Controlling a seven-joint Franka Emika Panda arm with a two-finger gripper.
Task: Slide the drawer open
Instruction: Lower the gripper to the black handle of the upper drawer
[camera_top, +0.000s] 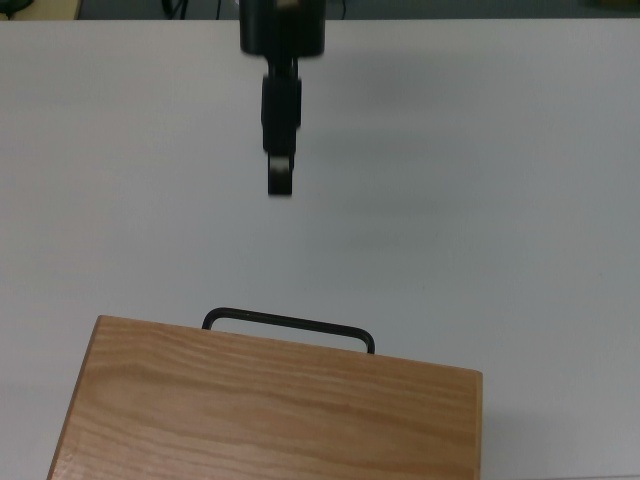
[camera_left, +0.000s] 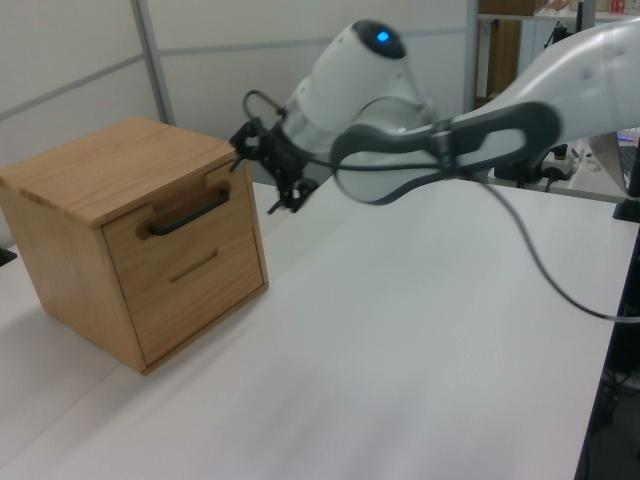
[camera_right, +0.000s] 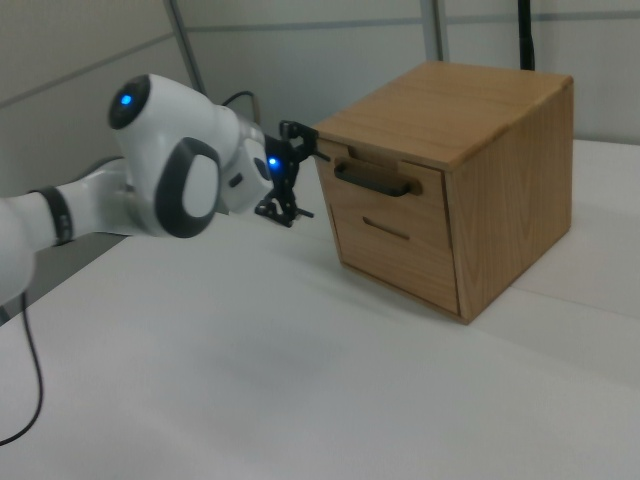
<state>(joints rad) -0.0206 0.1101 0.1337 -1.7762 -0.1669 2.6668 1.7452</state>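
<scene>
Just ahead of the hand (camera_left: 268, 178), nearest in the top view, a grained wooden box (camera_top: 270, 410) is seen on a white worktop (camera_left: 420, 340). The drawer (camera_left: 180, 232) sits fully closed in the upper front of the box, its thin black bar handle (camera_left: 190, 212) standing proud of the front panel. A second, lower drawer front with a slim groove (camera_left: 193, 265) lies beneath it. The hand is held in the air near the handle but apart from it, with its two fingers spread and nothing between them.

To do the step well, the fingers would probably best be brought level with the bar, one above and one below it, closed firmly near its middle, and then drawn straight back along the drawer's run. An off-centre or slanted pull could jam the drawer or drag the whole box.

Beyond the hand, the worktop is plain and bare. Behind it, pale wall panels (camera_left: 300, 90) with metal uprights are seen, and cluttered desks (camera_left: 590, 170) stand farther off.
</scene>
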